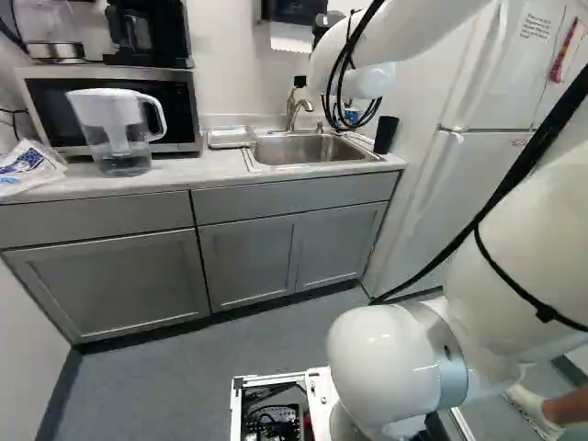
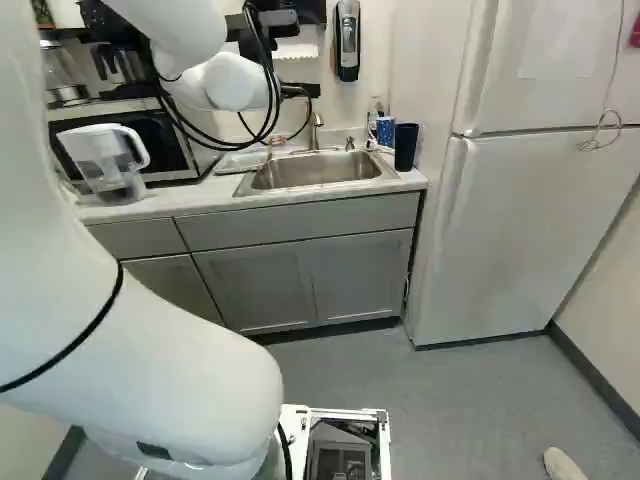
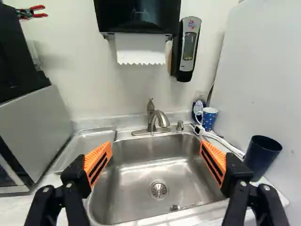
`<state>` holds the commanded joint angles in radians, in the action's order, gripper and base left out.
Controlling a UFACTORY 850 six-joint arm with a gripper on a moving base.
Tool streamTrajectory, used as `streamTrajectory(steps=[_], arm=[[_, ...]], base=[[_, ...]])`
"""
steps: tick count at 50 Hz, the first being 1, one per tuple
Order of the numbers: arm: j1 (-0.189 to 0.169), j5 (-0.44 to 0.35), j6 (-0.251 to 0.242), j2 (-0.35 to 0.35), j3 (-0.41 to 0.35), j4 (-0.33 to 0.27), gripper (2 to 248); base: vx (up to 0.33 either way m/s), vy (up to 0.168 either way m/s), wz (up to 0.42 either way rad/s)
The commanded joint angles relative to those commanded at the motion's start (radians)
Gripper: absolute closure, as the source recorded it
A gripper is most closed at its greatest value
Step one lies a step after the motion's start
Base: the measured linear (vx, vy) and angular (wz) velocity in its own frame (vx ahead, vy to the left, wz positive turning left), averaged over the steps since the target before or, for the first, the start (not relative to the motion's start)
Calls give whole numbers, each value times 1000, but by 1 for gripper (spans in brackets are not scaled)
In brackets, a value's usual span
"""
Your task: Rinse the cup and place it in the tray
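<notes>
The black, orange-padded jaws stand wide apart, empty. The tall dark-blue cup [image 3: 261, 159] stands on the pale stone-look bench [image 1: 188, 170] beside the steel sink [image 3: 131, 181]; an off-centre approach could topple it.

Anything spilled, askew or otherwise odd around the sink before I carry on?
No spill or damage stands out. Slightly untidy: a long white thing, too unclear to name, lies slantwise beside the sink, from the spotted mug towards the dark cup; both stand upright.

Sink [image 3: 134, 188] open; faucet [image 3: 157, 119] apparently blocks rear.
</notes>
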<state>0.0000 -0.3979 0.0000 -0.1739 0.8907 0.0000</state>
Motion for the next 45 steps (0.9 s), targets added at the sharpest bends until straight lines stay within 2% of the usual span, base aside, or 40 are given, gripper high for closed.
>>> streamTrajectory(steps=[21,45], arm=[[0,0,0,0,0,0,3],[0,0,0,0,0,0,3]], base=[[111,-11,-235],[99,50,-22]])
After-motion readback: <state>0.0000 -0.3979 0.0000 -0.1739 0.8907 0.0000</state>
